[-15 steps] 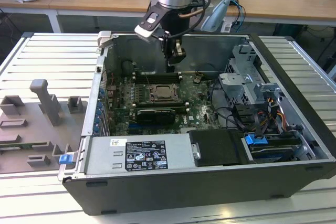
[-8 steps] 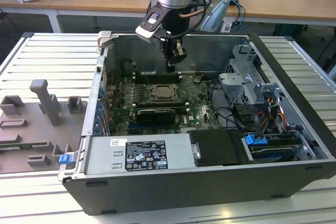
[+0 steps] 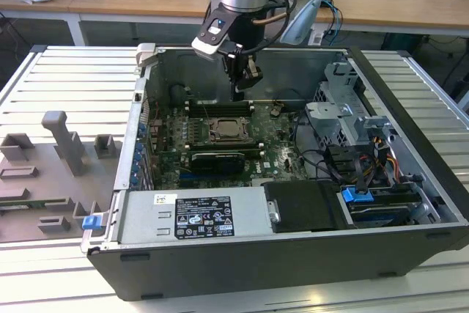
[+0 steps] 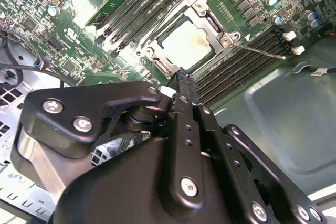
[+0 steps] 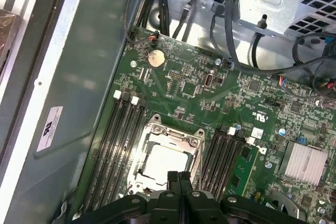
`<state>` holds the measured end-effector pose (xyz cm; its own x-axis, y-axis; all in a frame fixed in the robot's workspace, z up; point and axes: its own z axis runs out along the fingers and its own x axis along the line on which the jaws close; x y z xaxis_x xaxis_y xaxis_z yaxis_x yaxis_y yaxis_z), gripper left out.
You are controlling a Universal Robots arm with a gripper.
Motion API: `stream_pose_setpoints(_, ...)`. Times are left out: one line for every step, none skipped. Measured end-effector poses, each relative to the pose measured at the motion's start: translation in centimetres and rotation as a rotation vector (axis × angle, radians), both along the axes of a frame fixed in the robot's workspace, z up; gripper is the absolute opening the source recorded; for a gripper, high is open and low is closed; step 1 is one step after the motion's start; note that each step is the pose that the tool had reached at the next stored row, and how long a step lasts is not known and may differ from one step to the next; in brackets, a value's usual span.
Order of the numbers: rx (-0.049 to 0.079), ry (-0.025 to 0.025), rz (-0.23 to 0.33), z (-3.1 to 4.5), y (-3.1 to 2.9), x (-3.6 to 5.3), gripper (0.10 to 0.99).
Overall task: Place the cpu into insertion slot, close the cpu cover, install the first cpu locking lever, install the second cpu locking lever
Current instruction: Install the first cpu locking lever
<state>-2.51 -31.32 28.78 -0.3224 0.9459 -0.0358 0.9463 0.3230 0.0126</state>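
Observation:
The cpu (image 4: 185, 43) (image 5: 159, 162), a pale silver square, lies in the insertion slot (image 3: 231, 131) on the green board. The cpu cover (image 4: 206, 4) (image 5: 169, 134), a silver frame, lies flat around it. A thin metal locking lever (image 4: 262, 52) juts out from one socket corner over the memory slots. My gripper (image 3: 242, 94) (image 4: 181, 77) (image 5: 178, 176) is shut with nothing between its black fingers. It hangs several centimetres above the socket, roughly over its middle.
Long black memory slots (image 5: 118, 140) (image 5: 223, 153) flank the socket. A black card (image 3: 214, 160) sits in front of it. A drive cage (image 3: 344, 111) with cables fills the exterior view's right. The power supply (image 3: 194, 218) lies along the front, and grey fixtures (image 3: 62, 144) stand outside on the left.

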Motion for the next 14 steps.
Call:
stream_pose_setpoints(0.0, 0.0, 0.008, 0.0, 0.0, 0.0, 0.106)
stream_pose_setpoints(0.0, 0.0, 0.017, 0.0, 0.0, 0.0, 0.106)
stream_pose_setpoints(0.0, 0.0, 0.021, 0.0, 0.0, 0.0, 0.106)
stream_pose_setpoints(0.0, 0.0, 0.028, 0.0, 0.0, 0.0, 0.106)
stream_pose_setpoints(0.0, 0.0, 0.034, 0.0, 0.0, 0.0, 0.106)
stream_pose_setpoints(0.0, 0.0, 0.038, 0.0, 0.0, 0.0, 0.106)
stream_pose_setpoints(0.0, 0.0, 0.046, 0.0, 0.0, 0.0, 0.106)
stream_pose_setpoints(0.0, 0.0, 0.055, 0.0, 0.0, 0.0, 0.106)
stream_pose_setpoints(0.0, 0.0, 0.062, 0.0, 0.0, 0.0, 0.106)
stream_pose_setpoints(0.0, 0.0, 0.067, 0.0, 0.0, 0.0, 0.106)
stream_pose_setpoints(0.0, 0.0, 0.071, 0.0, 0.0, 0.0, 0.106)
stream_pose_setpoints(0.0, 0.0, 0.078, 0.0, 0.0, 0.0, 0.106)
stream_pose_setpoints(0.0, 0.0001, 0.083, 0.0, 0.0, 0.0, 0.106)
stream_pose_setpoints(0.0, 0.0001, 0.087, 0.0, 0.0, 0.0, 0.106)
